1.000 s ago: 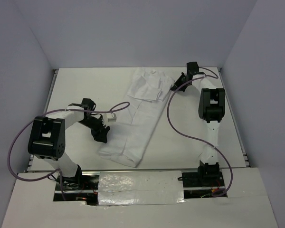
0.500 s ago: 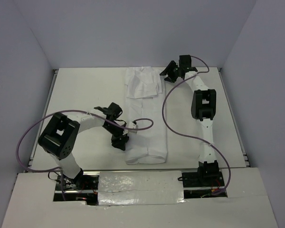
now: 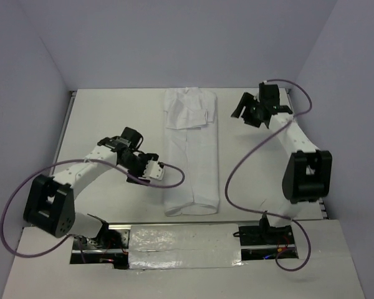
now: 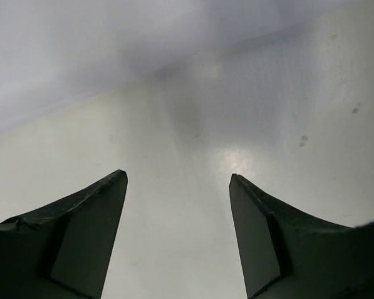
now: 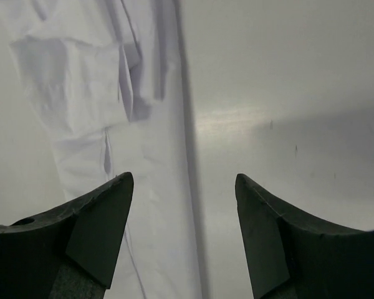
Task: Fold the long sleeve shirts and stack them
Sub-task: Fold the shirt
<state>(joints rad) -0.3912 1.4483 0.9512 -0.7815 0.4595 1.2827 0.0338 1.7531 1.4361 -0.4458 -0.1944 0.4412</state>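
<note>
The long sleeve shirt (image 3: 190, 156) lies flat as a long, narrow white strip down the middle of the table, collar end at the back and hem toward the arm bases. A folded sleeve lies across its upper part (image 5: 81, 81). My left gripper (image 3: 139, 169) hovers to the left of the shirt's lower half, apart from the cloth. It is open (image 4: 177, 175), with only bare tabletop between its fingers. My right gripper (image 3: 245, 111) hangs to the right of the collar end. It is open (image 5: 184, 175), above bare tabletop, holding nothing.
The white table (image 3: 112, 112) is boxed in by grey walls at the back and both sides. A purple cable (image 3: 174, 177) loops from the left wrist close to the shirt. Another cable (image 3: 230, 180) curves over the table right of the shirt.
The slanted shirt was pulled straight down the table. The right gripper opened, let go of the collar end and swung right. The left gripper opened wider and lifted a little.
</note>
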